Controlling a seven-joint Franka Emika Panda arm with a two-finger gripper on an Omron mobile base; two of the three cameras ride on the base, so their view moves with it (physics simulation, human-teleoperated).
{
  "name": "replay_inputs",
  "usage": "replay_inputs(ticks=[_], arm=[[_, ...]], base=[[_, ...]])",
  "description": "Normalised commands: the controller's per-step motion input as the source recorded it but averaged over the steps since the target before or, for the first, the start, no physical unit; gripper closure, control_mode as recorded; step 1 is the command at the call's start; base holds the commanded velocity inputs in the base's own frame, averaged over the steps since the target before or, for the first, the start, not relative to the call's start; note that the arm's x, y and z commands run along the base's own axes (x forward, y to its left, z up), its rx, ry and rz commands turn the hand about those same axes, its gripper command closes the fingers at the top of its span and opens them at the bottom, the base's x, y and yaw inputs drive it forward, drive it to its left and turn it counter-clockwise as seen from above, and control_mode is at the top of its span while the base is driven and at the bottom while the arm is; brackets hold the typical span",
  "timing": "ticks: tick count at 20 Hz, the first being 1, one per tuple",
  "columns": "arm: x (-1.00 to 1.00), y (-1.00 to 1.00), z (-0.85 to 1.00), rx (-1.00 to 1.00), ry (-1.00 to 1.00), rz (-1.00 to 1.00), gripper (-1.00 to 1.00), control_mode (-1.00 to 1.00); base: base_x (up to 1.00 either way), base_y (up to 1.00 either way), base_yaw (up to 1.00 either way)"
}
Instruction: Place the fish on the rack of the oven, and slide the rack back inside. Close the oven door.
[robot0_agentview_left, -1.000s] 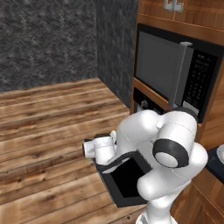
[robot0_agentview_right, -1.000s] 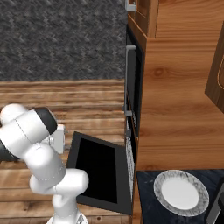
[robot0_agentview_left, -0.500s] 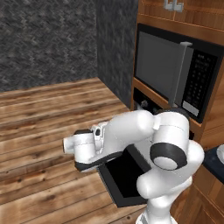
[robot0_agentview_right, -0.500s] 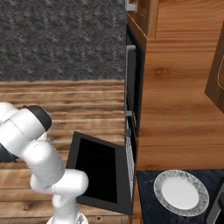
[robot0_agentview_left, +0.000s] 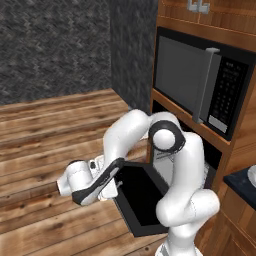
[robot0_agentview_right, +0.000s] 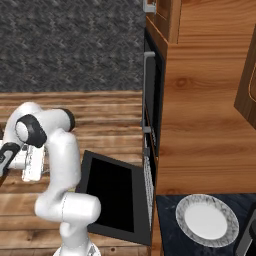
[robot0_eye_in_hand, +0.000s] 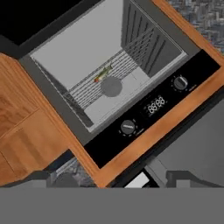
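The gripper (robot0_agentview_left: 67, 184) stood at full spread and held nothing, drawn well back from the oven (robot0_eye_in_hand: 144, 109) and low over the floor. Ahead of it the oven door (robot0_agentview_left: 142, 197) lay folded down. Beyond, inside the cavity, the fish (robot0_eye_in_hand: 103, 73) rested on the rack (robot0_eye_in_hand: 100, 83), which appeared pushed in, though the view was coarse. The door is judged rigid and fairly heavy; its free front edge offers the best purchase for lifting.
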Motion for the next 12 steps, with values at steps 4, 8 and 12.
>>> replay_inputs(ticks=[4,8,12], arm=[[0.48,0.99,-1.00,-0.32,0.30,0.00,-1.00,-1.00],[0.38,0.77,-0.94,-0.31,0.29,0.00,-1.00,-1.00],[0.19,0.17,-0.79,-0.24,0.15,-0.06,-1.00,-1.00]], base=[[0.00,0.00,0.00],[0.00,0.00,0.00],[0.00,0.00,0.00]])
